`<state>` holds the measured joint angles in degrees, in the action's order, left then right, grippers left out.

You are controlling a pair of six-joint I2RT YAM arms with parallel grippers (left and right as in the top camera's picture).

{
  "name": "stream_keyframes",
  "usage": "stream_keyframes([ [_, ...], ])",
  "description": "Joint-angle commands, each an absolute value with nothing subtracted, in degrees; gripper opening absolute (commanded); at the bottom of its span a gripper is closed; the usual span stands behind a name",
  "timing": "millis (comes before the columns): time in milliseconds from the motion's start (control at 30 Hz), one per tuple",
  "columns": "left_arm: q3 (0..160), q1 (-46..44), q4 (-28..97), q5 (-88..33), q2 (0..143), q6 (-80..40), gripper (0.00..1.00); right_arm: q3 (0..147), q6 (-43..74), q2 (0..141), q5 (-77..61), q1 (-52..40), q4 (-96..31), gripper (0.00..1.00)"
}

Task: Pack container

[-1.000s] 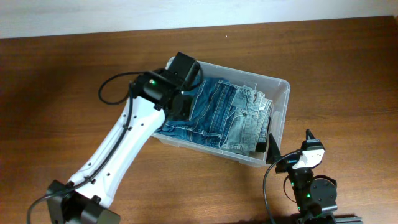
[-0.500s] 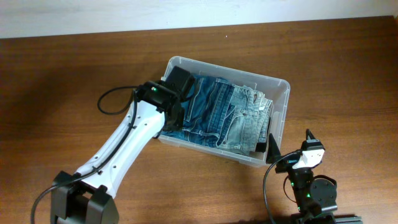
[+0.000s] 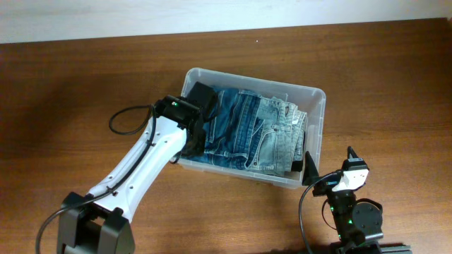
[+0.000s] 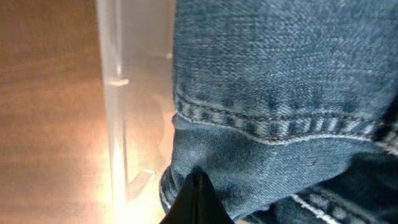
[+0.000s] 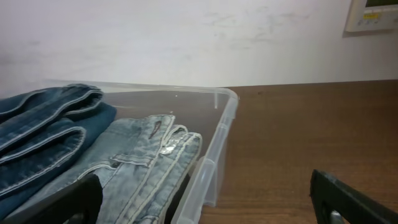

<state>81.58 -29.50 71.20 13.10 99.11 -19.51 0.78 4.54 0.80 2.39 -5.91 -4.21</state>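
Since the container (image 3: pixel 319 113) lies on the table (image 3: pixel 70 85) with its long axis left-to-right, we find the left claw (image 4: pixel 198 183), closed together with its tip on the jeans (image 3: pixel 247 130) at the left end, nearer than the wide-apart right claw (image 3: pixel 330 162) off the right corner.

You see folded blue jeans (image 4: pixel 280 74) filling the centre and right. The container (image 4: pixel 115 93) shows as a clear wall down the left, with the wooden table (image 4: pixel 43 93) beyond. Your left gripper (image 4: pixel 198 202) sits pinched closed at bottom centre.

No readable text or numbers anywhere; wall panel (image 5: pixel 373 14) markings too blurred.
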Motion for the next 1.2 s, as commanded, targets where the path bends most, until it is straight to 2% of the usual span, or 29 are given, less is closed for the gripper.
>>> stream_keyframes([
  [0, 79.42, -29.02, 74.5, 10.37, 99.39, -20.34, 0.01, 0.32, 4.71, 0.21, 3.29, -5.43, -4.27, 0.99],
  [367, 79.4, -29.08, 77.93, 0.43, 99.39, -20.29, 0.0, 0.32, 4.71, 0.21, 3.29, -5.43, -4.27, 0.99],
  [633, 79.42, -29.78, 79.37, -1.8, 98.43, -20.29, 0.01, 0.32, 4.69, 0.21, 3.29, -5.43, -4.27, 0.99],
  [967, 79.42, -29.95, 78.37, -1.67, 92.99, -20.34, 0.01, 0.32, 4.71, 0.21, 3.29, -5.43, -4.29, 0.99],
  [1167, 80.18, -28.05, 73.95, 3.55, 89.91, -21.45, 0.02, 0.32, 4.71, 0.21, 3.29, -5.43, -4.27, 0.99],
])
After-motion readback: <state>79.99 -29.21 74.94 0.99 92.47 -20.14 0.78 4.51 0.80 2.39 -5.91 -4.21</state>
